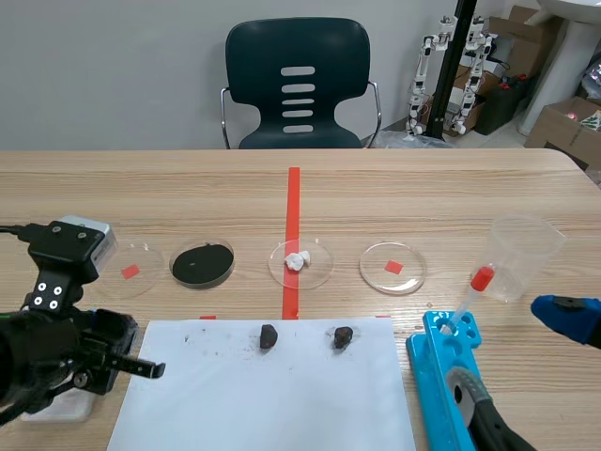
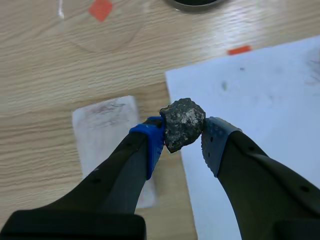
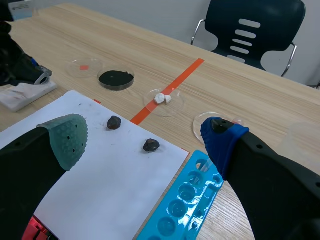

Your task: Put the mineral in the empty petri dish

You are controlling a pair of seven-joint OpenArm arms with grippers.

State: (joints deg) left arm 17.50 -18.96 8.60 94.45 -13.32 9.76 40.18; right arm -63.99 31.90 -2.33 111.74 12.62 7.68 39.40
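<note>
Wooden table (image 1: pixel 423 197): left gripper (image 2: pixel 182 141) pinches the mineral (image 2: pixel 183 122) tight; carry it level over the empty petri dish (image 2: pixel 102 25) (1 lies ahead), lowering before release.

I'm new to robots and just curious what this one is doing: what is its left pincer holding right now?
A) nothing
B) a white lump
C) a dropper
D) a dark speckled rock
D: the left wrist view shows the rock clamped in the left pincer, above the edge of the white paper.
</note>
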